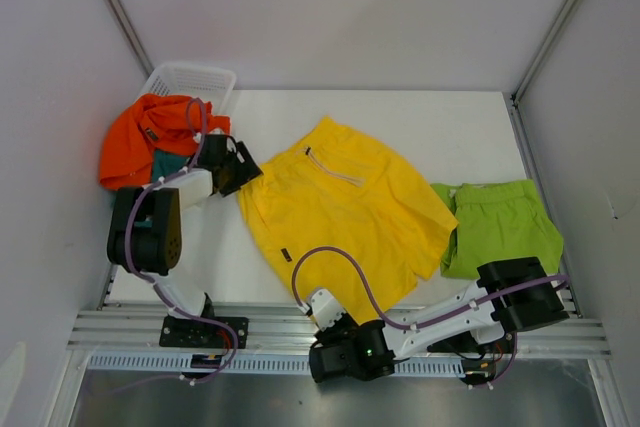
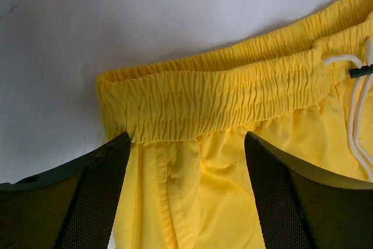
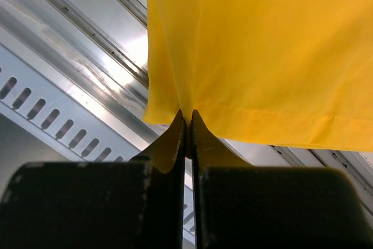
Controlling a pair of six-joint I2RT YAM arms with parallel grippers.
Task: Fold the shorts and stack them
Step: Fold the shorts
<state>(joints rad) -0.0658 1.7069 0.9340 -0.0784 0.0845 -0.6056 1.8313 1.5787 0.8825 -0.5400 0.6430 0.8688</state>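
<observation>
My right pincer (image 3: 187, 122) is pinched tight on the hem of the soft yellow cloth shorts (image 1: 345, 209) spread across the white table (image 1: 470, 137). My left pincer (image 2: 186, 144) gapes wide astride their gathered waistband (image 2: 233, 91). Light, limp, probably slippery cloth: that thick elastic band looks the surest hold.

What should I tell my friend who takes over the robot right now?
Left pincer: open, above the waistband of the yellow shorts, gripping nothing.
Right pincer: shut on their hem at the near edge.
Done: lime green shorts look folded, on the right.
Orange shorts and teal shorts heaped by the basket, far left.
Left to do: fold yellow, orange, teal; stack all.
</observation>
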